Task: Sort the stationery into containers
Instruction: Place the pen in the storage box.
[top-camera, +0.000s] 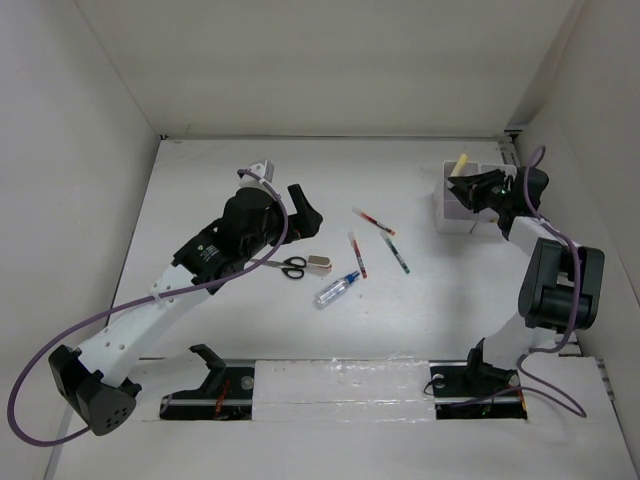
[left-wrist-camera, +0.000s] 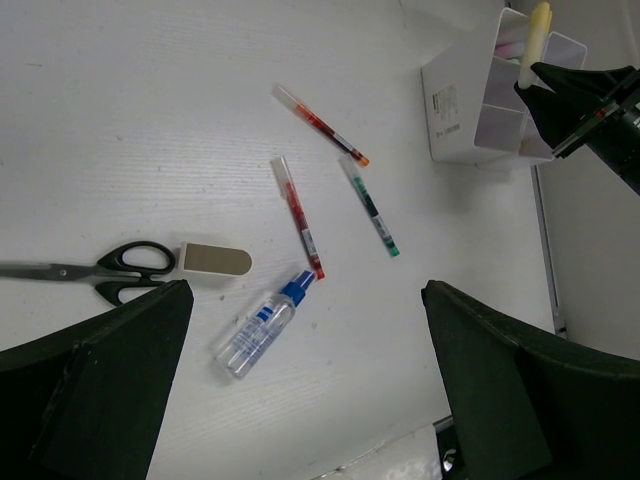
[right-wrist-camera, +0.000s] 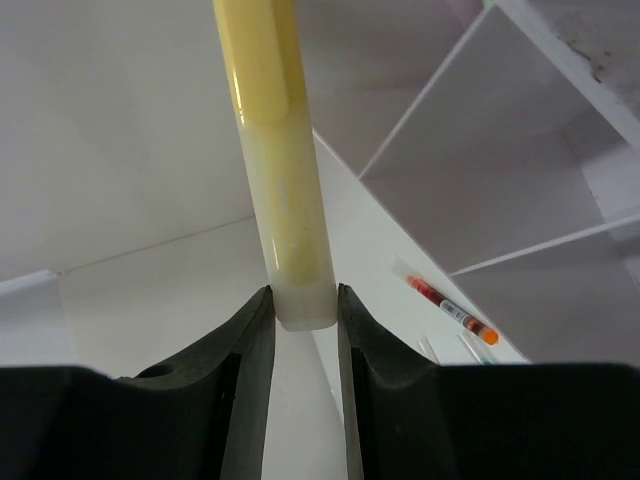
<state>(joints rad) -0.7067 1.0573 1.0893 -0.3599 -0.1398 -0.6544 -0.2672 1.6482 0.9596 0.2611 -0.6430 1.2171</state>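
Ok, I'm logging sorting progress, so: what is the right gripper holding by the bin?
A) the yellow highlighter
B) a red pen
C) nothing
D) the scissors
A: the right gripper is closed on the end of the yellow highlighter at the white bin, while the scissors lie on the table.

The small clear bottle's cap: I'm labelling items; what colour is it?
Blue cap on the small clear plastic bottle; best in the left wrist view.

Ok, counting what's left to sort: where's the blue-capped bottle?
Near the middle of the top view: the bottle lies just below the beige block and scissors, its cap beside the near end of a red pen.
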